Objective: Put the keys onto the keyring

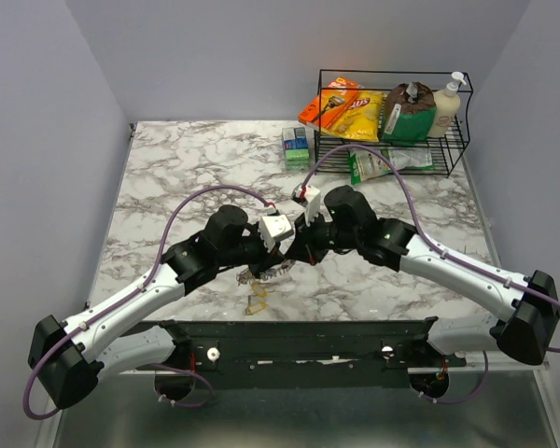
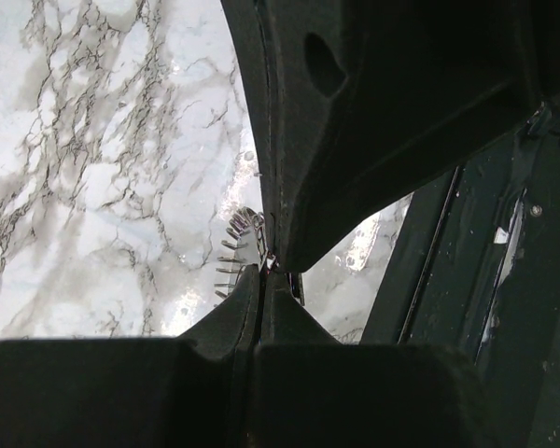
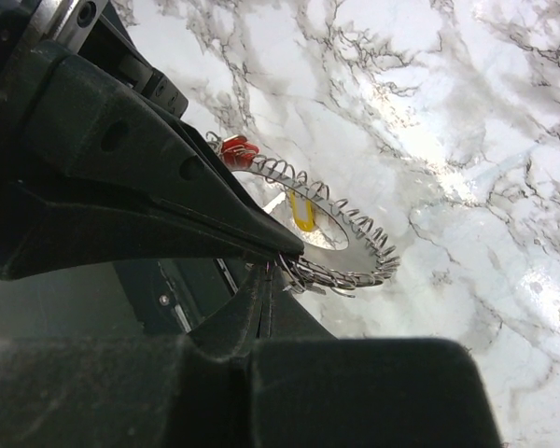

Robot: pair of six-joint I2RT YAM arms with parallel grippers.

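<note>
I have both arms meeting over the near middle of the bench [image 1: 187, 177]. The left jaws and the right jaws are each pinched fully shut on the same edge of the keyring [image 3: 355, 245], with small silver wire loops all around it. A yellow-headed key [image 3: 301, 213] shows through the ring.

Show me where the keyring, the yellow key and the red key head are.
keyring [image 3: 353, 245], right wrist view, silver band at its right side.
yellow key [image 3: 301, 213], right wrist view, its yellow head.
red key head [image 3: 235, 149], right wrist view, the red plastic.
</note>
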